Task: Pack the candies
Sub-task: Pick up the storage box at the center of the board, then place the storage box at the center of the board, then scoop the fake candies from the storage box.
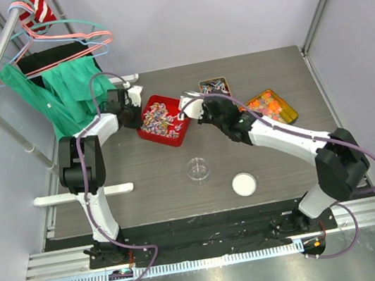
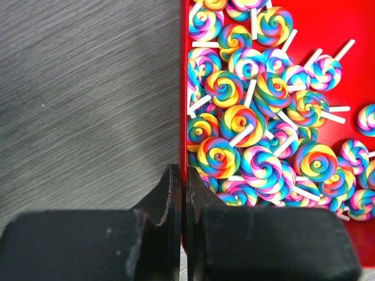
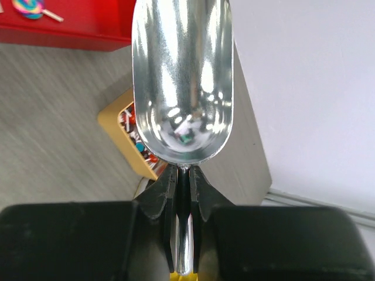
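- Red tray (image 1: 173, 140) at the back of the desk (image 1: 144, 183) holds rainbow swirl lollipops on white sticks, heaped thick; none shows outside it.
- Left end effector (image 2: 181, 175) is clamped on the tray's wall on that arm's side, with one finger outside over the desk and one inside beside the heap; it reads as a steadying hold.
- Right end effector (image 3: 183, 175) is closed on the handle of a metal scoop (image 3: 183, 76); the bowl of the scoop is bare and shiny, with no candy in it; from above it hangs just beside the tray's right corner, not yet in the heap.
- Clear dish (image 1: 197, 170) stands open near the middle of the desk, well apart from the tray; a white lid (image 1: 244, 184) lies near it; nothing shows inside the dish.
- Judged from this, the packing proper has not begun — tool in hand, tray braced and dish open are done; scooping, tipping into the dish and lidding are all left.
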Robot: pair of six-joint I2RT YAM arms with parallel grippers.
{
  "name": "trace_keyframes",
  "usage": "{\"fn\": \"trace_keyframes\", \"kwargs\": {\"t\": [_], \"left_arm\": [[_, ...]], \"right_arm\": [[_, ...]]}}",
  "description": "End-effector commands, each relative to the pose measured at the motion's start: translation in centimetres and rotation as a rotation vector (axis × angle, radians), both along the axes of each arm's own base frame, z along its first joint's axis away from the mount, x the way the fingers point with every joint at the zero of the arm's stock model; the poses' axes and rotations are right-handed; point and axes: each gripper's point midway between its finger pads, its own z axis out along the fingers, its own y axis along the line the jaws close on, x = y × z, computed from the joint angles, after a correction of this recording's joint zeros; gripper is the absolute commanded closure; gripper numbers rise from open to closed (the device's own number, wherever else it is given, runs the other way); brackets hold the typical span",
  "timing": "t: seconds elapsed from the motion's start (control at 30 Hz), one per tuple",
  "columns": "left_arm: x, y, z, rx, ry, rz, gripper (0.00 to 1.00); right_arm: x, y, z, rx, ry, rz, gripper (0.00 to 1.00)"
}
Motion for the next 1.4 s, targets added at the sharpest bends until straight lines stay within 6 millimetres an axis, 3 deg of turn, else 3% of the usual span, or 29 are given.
{"fn": "trace_keyframes", "kwargs": {"t": [0.0, 0.07, 0.2, 0.33, 0.67, 1.0, 1.37], "left_arm": [[-0.2, -0.5, 2.3, 0.047, -0.036, -0.075, 1.0], [0.1, -0.1, 3.1, 0.101, -0.072, -0.084, 1.0], [0.3, -0.5, 6.0, 0.125, -0.156, -0.091, 1.0], [0.0, -1.6, 7.4, 0.128, -0.214, -0.104, 1.0], [-1.1, -4.2, 7.8, 0.12, -0.275, -0.135, 1.0], [-0.6, -4.1, 9.5, 0.107, -0.341, -0.106, 1.0], [-1.6, -4.9, 11.5, 0.041, -0.371, -0.124, 1.0]], "right_arm": [[2.0, 0.6, 2.4, -0.109, -0.054, 0.004, 0.99], [2.8, 1.1, 3.2, -0.145, -0.077, 0.004, 0.99], [3.8, 1.9, 1.3, -0.296, -0.055, 0.023, 0.99], [4.2, 3.2, 0.9, -0.415, -0.071, 0.05, 0.99], [5.5, 5.4, -2.2, -0.611, -0.069, 0.112, 0.99], [4.6, 5.5, -5.5, -0.773, -0.026, 0.171, 0.99], [2.9, 8.2, -8.9, -0.72, 0.093, 0.259, 0.99]]}}
